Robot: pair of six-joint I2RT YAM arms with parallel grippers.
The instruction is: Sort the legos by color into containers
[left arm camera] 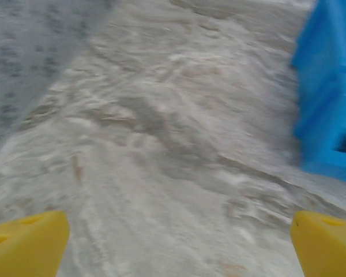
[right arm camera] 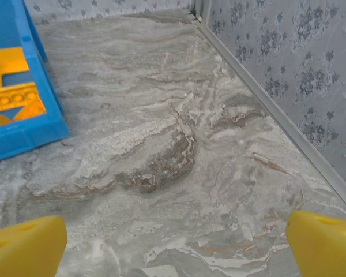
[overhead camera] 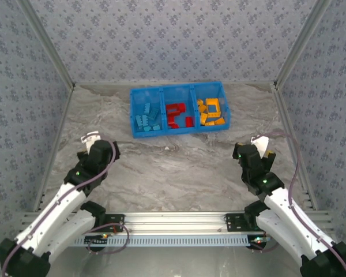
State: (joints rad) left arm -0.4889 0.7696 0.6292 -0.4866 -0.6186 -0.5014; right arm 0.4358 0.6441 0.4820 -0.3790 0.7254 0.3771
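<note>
Left claw [overhead camera: 91, 139] is open: in the left wrist view its yellow fingertips [left arm camera: 27, 243] sit at the two lower corners, wide apart, with bare table between them. It grips nothing. In the top view it hovers over the left side of the table [overhead camera: 173, 170], near the patterned side wall [overhead camera: 23, 104] and well apart from the bin.

Right claw [overhead camera: 259, 143] is also open. In the right wrist view its yellow fingertips [right arm camera: 26, 245] stand far apart at the lower corners, and nothing lies between them. It sits over the right side of the table, well apart from the bin and near the metal rail [right arm camera: 265, 98] at the foot of the right wall.

Bin [overhead camera: 179, 132] is bright blue and rectangular. It rests on the far middle of the table, close to the back wall, and is divided into three side-by-side compartments.

- Left compartment: blue bricks [overhead camera: 147, 118].
- Middle compartment: red bricks [overhead camera: 179, 114].
- Right compartment: orange bricks [overhead camera: 211, 113], including an open square frame piece [overhead camera: 214, 105].

Left wrist view: one blue corner of the bin [left arm camera: 328, 86] shows at the right edge, blurred. Right wrist view: the near right corner of the bin [right arm camera: 29, 135] shows at the left edge, with orange bricks [right arm camera: 14, 98] inside it.

No brick is visible on the table surface outside the bin.
</note>
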